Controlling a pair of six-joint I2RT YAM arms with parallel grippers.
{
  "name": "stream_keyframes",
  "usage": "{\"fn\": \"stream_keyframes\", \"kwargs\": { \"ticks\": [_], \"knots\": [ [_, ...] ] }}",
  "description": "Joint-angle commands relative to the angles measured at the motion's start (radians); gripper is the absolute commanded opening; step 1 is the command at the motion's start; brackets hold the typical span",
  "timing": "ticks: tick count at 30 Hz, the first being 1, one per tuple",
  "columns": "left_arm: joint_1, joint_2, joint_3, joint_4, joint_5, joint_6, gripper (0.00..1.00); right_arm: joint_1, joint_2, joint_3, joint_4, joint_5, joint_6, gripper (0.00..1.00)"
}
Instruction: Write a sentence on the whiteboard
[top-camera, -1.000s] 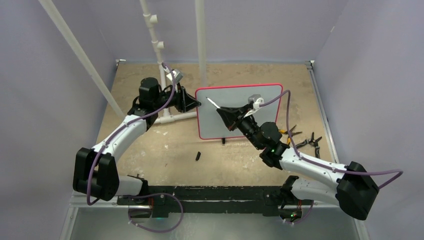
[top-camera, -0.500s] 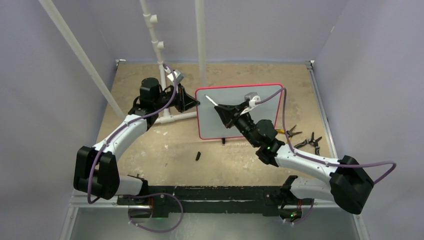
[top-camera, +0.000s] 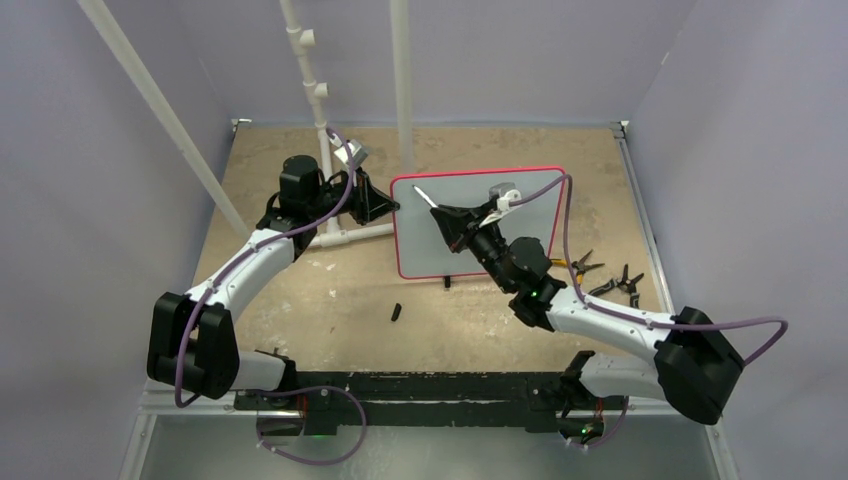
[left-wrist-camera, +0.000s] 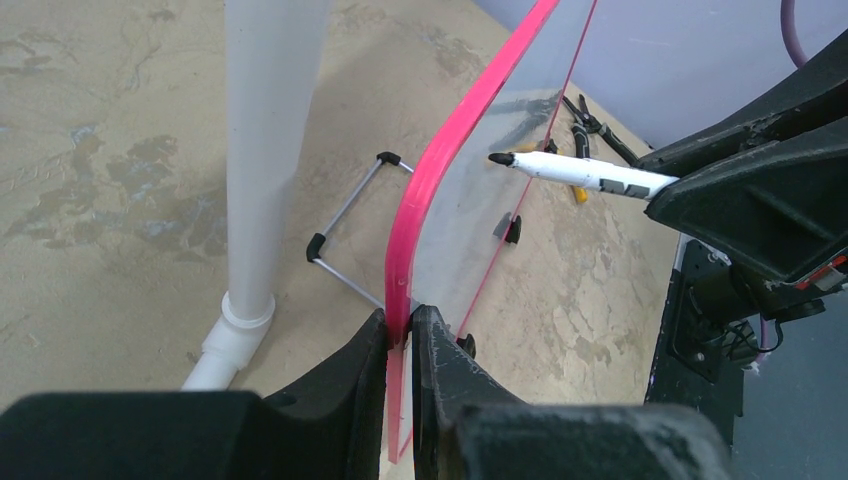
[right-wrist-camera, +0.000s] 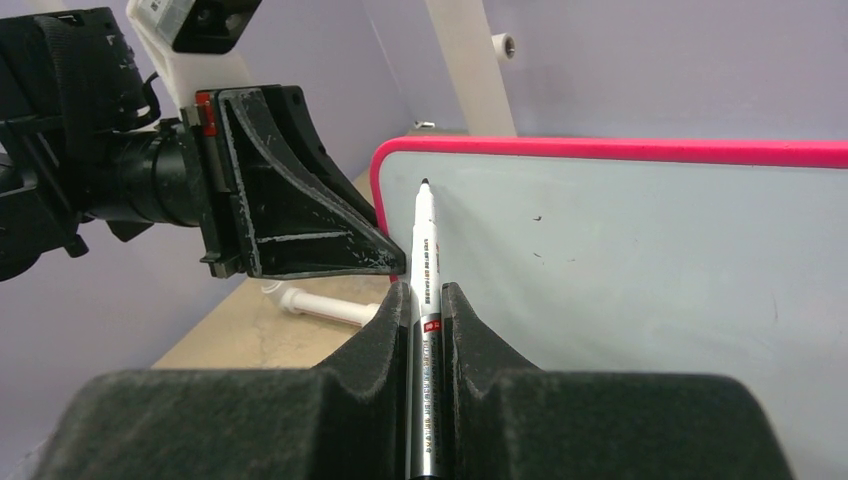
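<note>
Nearest us on the table (top-camera: 300, 300) lies a small black piece (top-camera: 395, 313), alone, and off to the right two hand tools (top-camera: 627, 282) rest beside the right arm. Past these, our right gripper (right-wrist-camera: 425, 292) has its jaws drawn almost together on a marker (right-wrist-camera: 424, 235). The barrel is pinched between both pads and the black tip points toward the top left corner of the board (right-wrist-camera: 650, 250); we cannot tell whether the tip touches the face. The board stands on edge mid-table, tilted back on a wire stand (left-wrist-camera: 345, 225) with black feet. It has a pink-red frame all round and a few small dark specks on its pale face. Our left gripper (left-wrist-camera: 401, 325), at the board's left side, is narrowed to a slit with the frame of that edge clamped between its two fingers. Just behind it rise white pipes (top-camera: 318, 90).
</note>
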Motion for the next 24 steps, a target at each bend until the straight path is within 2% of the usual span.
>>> {"fn": "stream_keyframes", "kwargs": {
  "ticks": [1,11,24],
  "knots": [
    [0.001,-0.008,-0.01,-0.002,-0.008,0.031,0.0,0.005,0.017,0.053,0.045,0.035,-0.015,0.0],
    [-0.001,-0.012,-0.012,-0.004,-0.005,0.038,0.0,0.005,0.036,0.051,0.053,0.076,-0.011,0.0],
    [-0.004,-0.015,-0.01,-0.005,-0.003,0.04,0.0,0.008,0.093,0.076,0.032,-0.01,-0.03,0.0]
  ]
}}
